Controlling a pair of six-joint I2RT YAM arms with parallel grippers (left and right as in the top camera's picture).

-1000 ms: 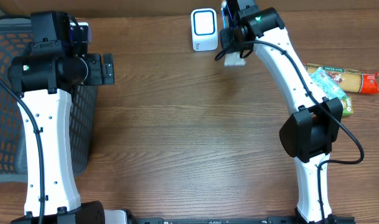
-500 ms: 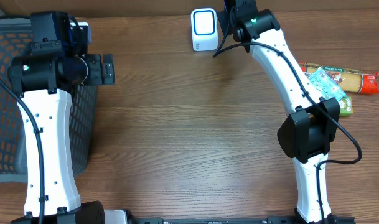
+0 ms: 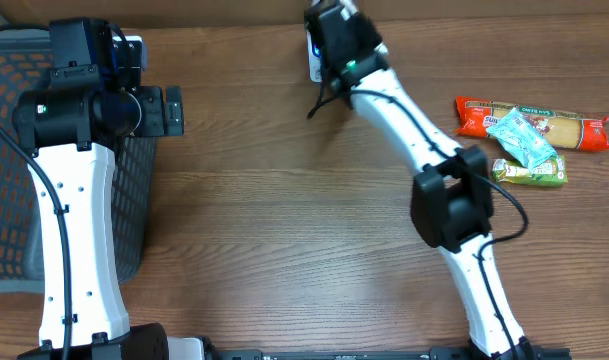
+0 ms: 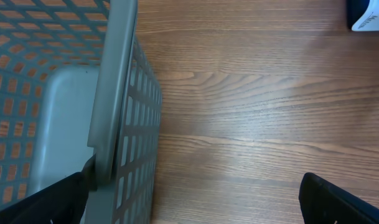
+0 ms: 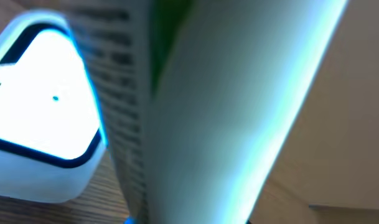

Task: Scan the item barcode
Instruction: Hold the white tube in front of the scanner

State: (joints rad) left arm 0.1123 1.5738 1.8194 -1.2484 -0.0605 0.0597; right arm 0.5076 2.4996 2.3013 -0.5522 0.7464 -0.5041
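Note:
The item, a white and green package, fills the right wrist view close to the camera. Its barcode lines run down the side that faces the lit white scanner. In the overhead view my right gripper hangs over the scanner at the back edge, shut on the item, which is hidden under the wrist there. My left gripper stands open at the left with nothing between its fingers, next to the basket rim.
A dark mesh basket takes up the left edge under the left arm. At the right lie a red packet, a teal packet and a green bar.
The right arm has swung left with the item and now covers the scanner. The packets at the right are uncovered. The left arm has not moved.

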